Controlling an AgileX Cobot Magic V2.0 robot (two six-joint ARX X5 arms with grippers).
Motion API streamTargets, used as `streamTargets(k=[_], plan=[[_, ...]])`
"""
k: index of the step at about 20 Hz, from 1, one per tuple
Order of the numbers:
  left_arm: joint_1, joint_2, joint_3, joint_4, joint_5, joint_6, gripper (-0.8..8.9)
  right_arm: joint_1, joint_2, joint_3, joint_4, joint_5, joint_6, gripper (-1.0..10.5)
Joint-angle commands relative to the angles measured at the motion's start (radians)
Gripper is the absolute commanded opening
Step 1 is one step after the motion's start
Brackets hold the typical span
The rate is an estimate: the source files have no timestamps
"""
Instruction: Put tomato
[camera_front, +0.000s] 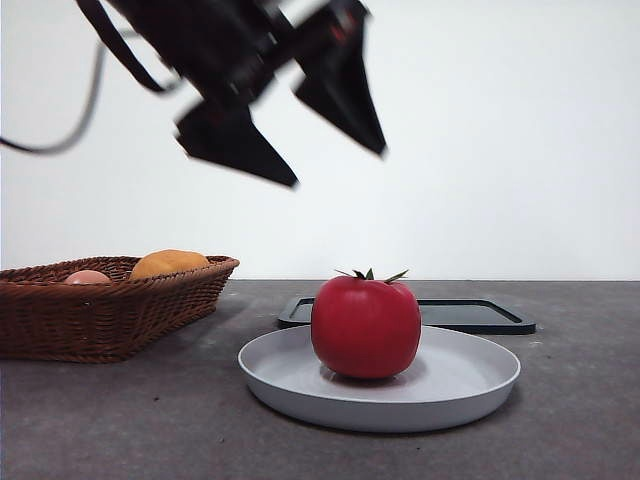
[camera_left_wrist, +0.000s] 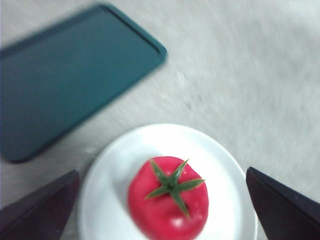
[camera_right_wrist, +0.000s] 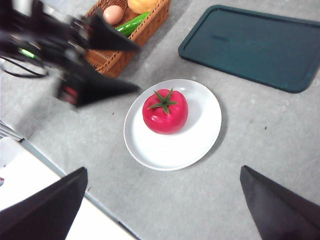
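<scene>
On the left we see a basket holding an egg, a yellow fruit and a green pepper. Above the plate our left gripper hangs in the air, its jaws spread wide and empty. To the right, the tomato sits upright in the middle of the plate, with a tray behind. We judge placing done; next the arm only needs to clear away. Our right gripper waits high, also spread.

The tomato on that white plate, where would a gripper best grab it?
Probably across its round red sides, coming straight down from above. The tomato sits upright on the plate with its green stem on top, and nothing crowds its flanks. The open left gripper hangs above it, empty.
</scene>
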Motion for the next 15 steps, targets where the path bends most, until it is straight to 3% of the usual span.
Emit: streamTargets(k=[1, 7, 15], plan=[[0.025, -0.084, 0.024, -0.042, -0.003, -0.033, 5.34, 0.005, 0.009, 0.018, 0.030, 0.004, -0.012, 4.9], [0.138, -0.327, 0.024, -0.279, 0.023, -0.027, 5.34, 0.005, 0.054, 0.018, 0.047, 0.002, -0.013, 4.9], [0.206, -0.495, 0.024, -0.662, 0.272, 0.056, 5.31, 0.005, 0.144, 0.018, 0.064, -0.026, -0.031, 4.9]])
